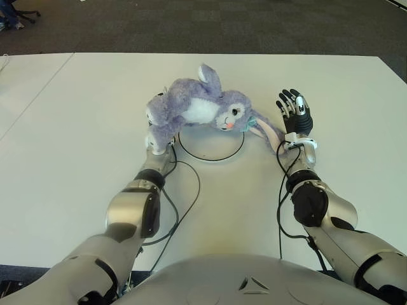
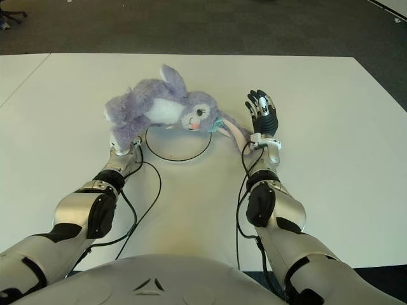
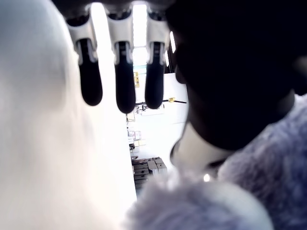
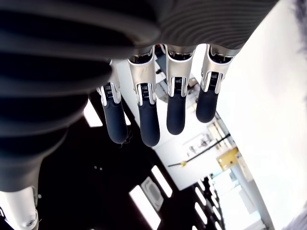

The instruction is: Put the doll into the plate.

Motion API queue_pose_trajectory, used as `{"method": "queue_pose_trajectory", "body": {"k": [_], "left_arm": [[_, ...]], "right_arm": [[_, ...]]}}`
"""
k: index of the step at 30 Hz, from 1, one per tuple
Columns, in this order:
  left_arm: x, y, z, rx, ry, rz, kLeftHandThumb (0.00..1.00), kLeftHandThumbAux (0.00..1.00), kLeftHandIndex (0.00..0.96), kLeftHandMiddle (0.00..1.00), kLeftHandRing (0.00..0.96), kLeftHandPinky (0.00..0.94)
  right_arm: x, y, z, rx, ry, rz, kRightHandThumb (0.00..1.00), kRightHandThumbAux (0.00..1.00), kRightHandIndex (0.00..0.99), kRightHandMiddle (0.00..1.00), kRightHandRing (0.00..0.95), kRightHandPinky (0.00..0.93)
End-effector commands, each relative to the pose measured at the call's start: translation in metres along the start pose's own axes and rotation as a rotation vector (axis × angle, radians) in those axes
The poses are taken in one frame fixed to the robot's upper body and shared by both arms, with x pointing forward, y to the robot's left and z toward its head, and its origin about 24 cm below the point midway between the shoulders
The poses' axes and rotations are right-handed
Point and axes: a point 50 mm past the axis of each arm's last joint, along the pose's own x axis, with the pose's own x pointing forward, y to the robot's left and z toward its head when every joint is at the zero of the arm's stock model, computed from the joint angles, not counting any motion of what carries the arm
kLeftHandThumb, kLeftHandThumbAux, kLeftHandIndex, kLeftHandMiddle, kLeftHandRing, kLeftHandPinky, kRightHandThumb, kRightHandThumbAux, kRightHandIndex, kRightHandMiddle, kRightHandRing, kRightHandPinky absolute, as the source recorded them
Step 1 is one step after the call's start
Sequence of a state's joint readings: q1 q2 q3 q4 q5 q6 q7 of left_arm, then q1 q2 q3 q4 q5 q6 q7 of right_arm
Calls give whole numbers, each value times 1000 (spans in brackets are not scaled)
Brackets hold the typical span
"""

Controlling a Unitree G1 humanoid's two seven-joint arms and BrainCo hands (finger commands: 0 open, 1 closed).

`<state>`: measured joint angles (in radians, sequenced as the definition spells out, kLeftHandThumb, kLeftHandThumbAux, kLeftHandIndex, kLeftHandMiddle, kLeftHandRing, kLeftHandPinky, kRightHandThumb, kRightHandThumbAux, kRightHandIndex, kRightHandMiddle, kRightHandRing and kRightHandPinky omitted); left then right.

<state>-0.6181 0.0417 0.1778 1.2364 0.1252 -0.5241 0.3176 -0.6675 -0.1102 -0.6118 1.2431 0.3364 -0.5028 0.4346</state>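
Note:
A purple plush rabbit doll (image 1: 197, 109) lies across the far-left rim of a white plate (image 1: 210, 146) with a thin dark edge, its face over the plate. Its long ears trail to the right. My left hand (image 1: 157, 146) is under the doll's rear end, mostly hidden by fur. In the left wrist view its fingers (image 3: 124, 81) are straight with nothing between them, and the fur (image 3: 230, 201) presses beside the thumb. My right hand (image 1: 294, 114) stands to the right of the ears, fingers (image 4: 148, 120) spread and empty.
The white table (image 1: 76, 159) stretches wide on both sides, and a second table panel (image 1: 25, 76) adjoins it on the left. Dark carpet (image 1: 222, 25) lies beyond the far edge. Cables (image 1: 184, 197) run along both forearms.

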Motion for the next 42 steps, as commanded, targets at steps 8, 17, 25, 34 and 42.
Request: {"method": "queue_pose_trajectory", "body": {"k": [8, 17, 25, 34, 42], "left_arm": [[-63, 15, -93, 76, 415, -6, 262, 884, 226, 324, 358, 371], [-63, 15, -93, 77, 411, 0, 265, 885, 229, 329, 363, 407], [-64, 15, -94, 71, 418, -5, 275, 886, 224, 329, 361, 379], [-64, 15, -94, 71, 414, -4, 284, 885, 220, 326, 367, 414], [-64, 15, -94, 73, 410, -3, 296, 887, 217, 329, 368, 403]], "right_arm": [[-91, -47, -86, 3, 441, -224, 0, 670, 361, 350, 297, 172], [-90, -46, -85, -16, 447, -208, 0, 689, 344, 357, 310, 206], [-90, -47, -85, -24, 444, -214, 0, 688, 324, 333, 279, 176], [-88, -47, -84, -76, 452, -242, 0, 660, 256, 255, 199, 140], [-88, -46, -85, -136, 463, -272, 3, 658, 174, 173, 135, 101]]}}
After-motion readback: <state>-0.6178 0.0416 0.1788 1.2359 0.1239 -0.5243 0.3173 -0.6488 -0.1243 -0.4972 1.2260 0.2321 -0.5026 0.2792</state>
